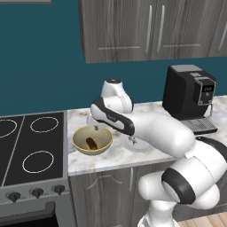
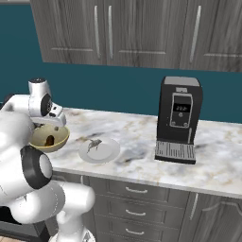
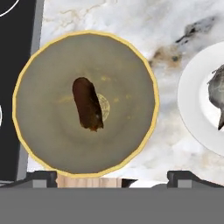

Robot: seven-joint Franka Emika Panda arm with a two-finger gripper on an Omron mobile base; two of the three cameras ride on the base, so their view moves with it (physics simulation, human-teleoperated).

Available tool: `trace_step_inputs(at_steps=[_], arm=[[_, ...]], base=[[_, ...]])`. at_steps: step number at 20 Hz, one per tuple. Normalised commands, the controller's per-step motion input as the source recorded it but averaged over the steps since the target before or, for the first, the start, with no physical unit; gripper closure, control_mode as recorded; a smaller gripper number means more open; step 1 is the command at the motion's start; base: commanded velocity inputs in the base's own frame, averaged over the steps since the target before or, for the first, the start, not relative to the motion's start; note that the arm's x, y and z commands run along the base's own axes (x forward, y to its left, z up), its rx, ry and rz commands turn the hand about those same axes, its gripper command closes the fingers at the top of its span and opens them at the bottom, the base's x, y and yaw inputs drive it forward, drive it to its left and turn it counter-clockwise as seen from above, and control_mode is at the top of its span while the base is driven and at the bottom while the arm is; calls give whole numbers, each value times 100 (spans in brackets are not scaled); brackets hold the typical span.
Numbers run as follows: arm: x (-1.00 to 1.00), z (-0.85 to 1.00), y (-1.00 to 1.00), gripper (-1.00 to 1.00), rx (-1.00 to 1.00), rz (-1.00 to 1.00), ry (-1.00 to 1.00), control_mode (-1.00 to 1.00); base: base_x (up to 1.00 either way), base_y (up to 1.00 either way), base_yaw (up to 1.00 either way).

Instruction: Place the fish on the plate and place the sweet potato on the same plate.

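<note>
Fish (image 2: pixel 95 143): lying on the plate (image 2: pixel 109 154)
Sweet potato (image 3: pixel 88 103): in the tan bowl (image 3: pixel 131 61), left of plate
Fingers (image 3: pixel 42 178): spread apart, empty, above bowl
Table (image 2: pixel 142 132): marble

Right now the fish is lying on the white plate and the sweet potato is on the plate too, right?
Not quite. The fish is on the plate, but the sweet potato still lies in the yellow bowl beside it. The hand view shows this plainly.
</note>
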Motion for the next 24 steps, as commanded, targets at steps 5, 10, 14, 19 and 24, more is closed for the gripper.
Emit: trace_step_inputs(at_steps=[5,10,14,19,24], arm=[[9,-37,33,-100,-1,0,-8,-100],[15,-3,12,-100,0,0,-13,-100],[21,-4,1,-100,0,0,-8,-100],[11,-4,0,-100,7,0,-1,-100],[0,-21,1,-100,4,4,2,-100]], base=[[0,0,0],[0,0,0],[0,0,0],[0,0,0],[0,0,0]])
